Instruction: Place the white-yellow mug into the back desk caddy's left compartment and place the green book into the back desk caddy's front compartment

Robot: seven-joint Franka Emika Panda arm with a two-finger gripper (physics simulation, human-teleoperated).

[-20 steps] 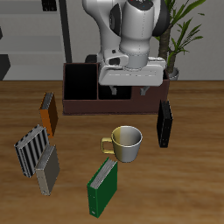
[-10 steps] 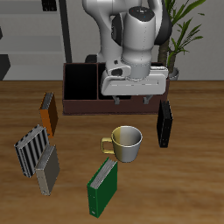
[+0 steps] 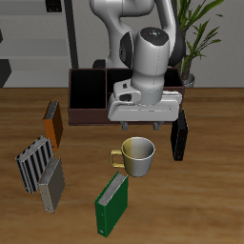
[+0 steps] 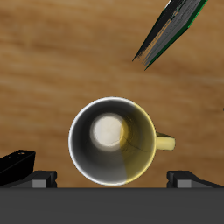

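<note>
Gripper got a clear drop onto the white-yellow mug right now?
Probably yes. The gripper hangs open above the white-yellow mug, nothing between them; the green book and black book stand apart from it.

The brown wood-grain tabletop (image 3: 214,205) ran across the whole near part of the exterior view, evenly lit. Behind it was a pale grey wall (image 3: 33,29) carrying dark shelving (image 3: 5,69) at one edge and a dark vertical post (image 3: 73,33) farther in. A green leafy potted plant (image 3: 198,24) stood at the back on the other side; the wrist view showed the same wood grain (image 4: 61,52), slightly blurred.
</note>
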